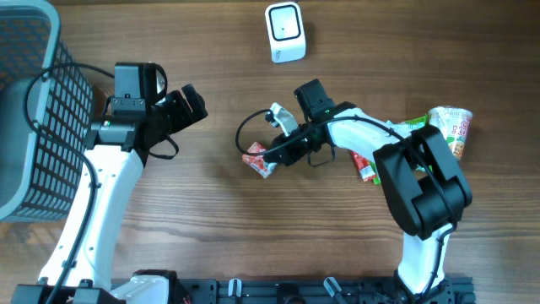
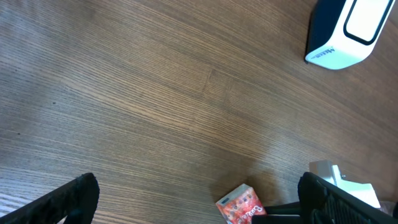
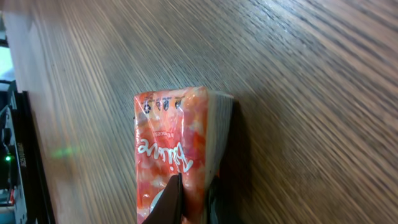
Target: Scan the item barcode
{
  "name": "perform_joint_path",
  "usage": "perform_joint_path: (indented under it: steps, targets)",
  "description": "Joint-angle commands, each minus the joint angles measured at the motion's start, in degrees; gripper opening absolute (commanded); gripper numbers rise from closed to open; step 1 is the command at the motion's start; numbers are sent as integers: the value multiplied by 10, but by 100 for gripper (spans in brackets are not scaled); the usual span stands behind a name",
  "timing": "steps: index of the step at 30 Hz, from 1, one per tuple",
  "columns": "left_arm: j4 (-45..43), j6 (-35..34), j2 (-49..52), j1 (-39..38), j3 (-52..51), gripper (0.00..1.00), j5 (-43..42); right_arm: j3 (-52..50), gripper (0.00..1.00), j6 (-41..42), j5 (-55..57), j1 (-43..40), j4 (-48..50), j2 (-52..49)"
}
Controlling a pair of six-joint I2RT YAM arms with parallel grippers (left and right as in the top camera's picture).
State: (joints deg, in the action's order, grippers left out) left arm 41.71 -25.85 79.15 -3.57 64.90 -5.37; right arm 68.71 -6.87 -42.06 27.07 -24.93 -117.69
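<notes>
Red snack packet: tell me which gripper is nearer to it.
Right. The right gripper is shut on the red snack packet; the left gripper hangs open, well apart from it, toward the basket.

**Snack packet pinched at mid-table, scanner well apart from it**

Your snack packet (image 1: 260, 160) is a small orange-red pouch with white script lettering, a row of tiny icons along one end and a pale side fold. It sits at the middle of the table (image 1: 194, 219), printed face up and turned at a slant. The right gripper (image 1: 268, 156) is closed on the end nearest it. Your scanner (image 1: 285, 32) is a white, rounded box with a dark-framed window on its face and a dark side panel. It stands near the table's far edge, beyond the packet and well apart from it.
</notes>
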Motion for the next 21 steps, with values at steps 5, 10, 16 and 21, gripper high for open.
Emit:
perform_joint_path:
  steps: [5, 10, 16, 21]
  targets:
    - [-1, 1, -3, 2, 0, 100, 5, 7, 4, 50, 220, 1, -64, 195]
    - [-1, 1, -3, 2, 0, 100, 5, 7, 4, 73, 361, 1, -70, 316]
    - [-1, 1, -3, 2, 0, 100, 5, 7, 4, 68, 449, 1, -56, 361]
    - [-1, 1, -3, 2, 0, 100, 5, 7, 4, 33, 487, 1, -32, 360]
